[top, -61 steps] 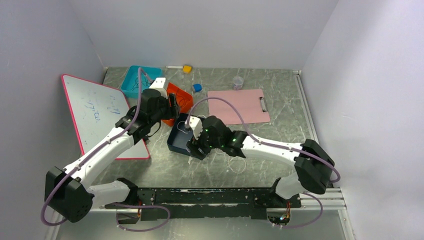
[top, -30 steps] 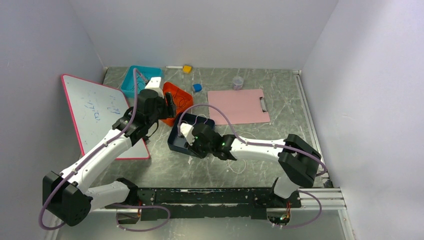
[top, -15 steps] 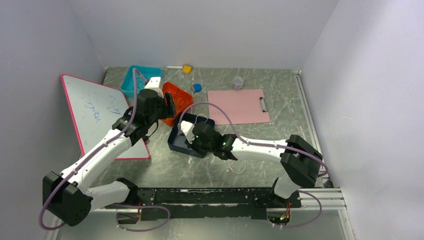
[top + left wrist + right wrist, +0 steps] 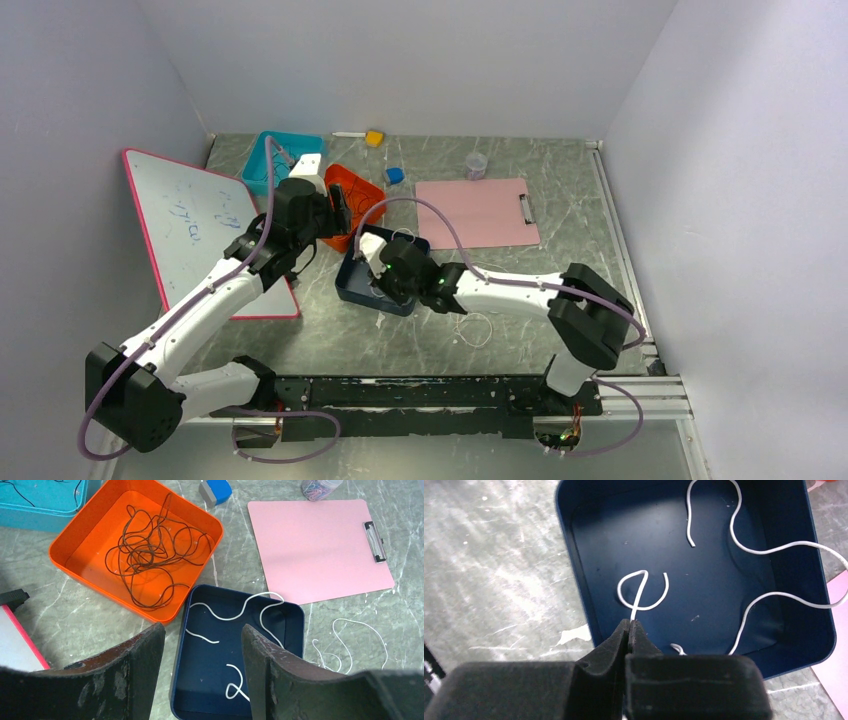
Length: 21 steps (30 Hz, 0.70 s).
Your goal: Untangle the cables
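Note:
A white cable [image 4: 639, 592] lies in curls inside the dark blue tray [image 4: 574, 555]. My right gripper [image 4: 630, 622] is shut on one end of it, low over the tray's near part; from above that gripper [image 4: 383, 285] sits over the tray [image 4: 350, 287]. A tangle of dark brown cable [image 4: 150, 555] fills the orange tray [image 4: 90, 555]. My left gripper [image 4: 202, 628] hangs open above the orange tray, holding nothing. More thin white cable [image 4: 367, 624] lies looped on the table to the right of the blue tray.
A teal tray [image 4: 45, 505] with thin black cable stands behind the orange one. A pink clipboard [image 4: 475, 210] lies at the back right, a whiteboard [image 4: 190, 220] at the left. A small blue block [image 4: 216, 490], a plastic cup [image 4: 476, 163] and a yellow piece [image 4: 374, 137] sit near the back wall.
My right gripper has come down over the blue tray and closed on the white cable. The left arm has hardly moved over the last second.

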{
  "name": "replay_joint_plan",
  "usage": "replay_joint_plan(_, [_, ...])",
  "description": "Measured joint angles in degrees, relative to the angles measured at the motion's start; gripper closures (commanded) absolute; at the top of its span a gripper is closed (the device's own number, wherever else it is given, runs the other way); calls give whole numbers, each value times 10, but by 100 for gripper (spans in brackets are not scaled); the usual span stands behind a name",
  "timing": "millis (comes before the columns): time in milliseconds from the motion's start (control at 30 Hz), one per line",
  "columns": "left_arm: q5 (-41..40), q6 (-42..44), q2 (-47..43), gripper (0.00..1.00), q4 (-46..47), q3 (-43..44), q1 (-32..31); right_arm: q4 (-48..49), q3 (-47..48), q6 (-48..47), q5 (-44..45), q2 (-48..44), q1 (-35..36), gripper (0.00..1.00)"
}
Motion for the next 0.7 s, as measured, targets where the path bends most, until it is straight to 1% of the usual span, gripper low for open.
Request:
replay_joint_plan(433, [0, -3, 0, 37, 0, 0, 0, 20, 60, 15, -35, 105, -64, 100])
replay_joint_plan(500, [0, -2, 0, 37, 0, 0, 0, 22, 64, 18, -41, 115, -71, 98])
replay_joint_plan(567, [0, -2, 0, 37, 0, 0, 0, 23, 66, 21, -46, 119, -78, 92])
replay_joint_plan(700, [0, -3, 0, 37, 0, 0, 1, 28, 68, 30, -56, 119, -92, 85])
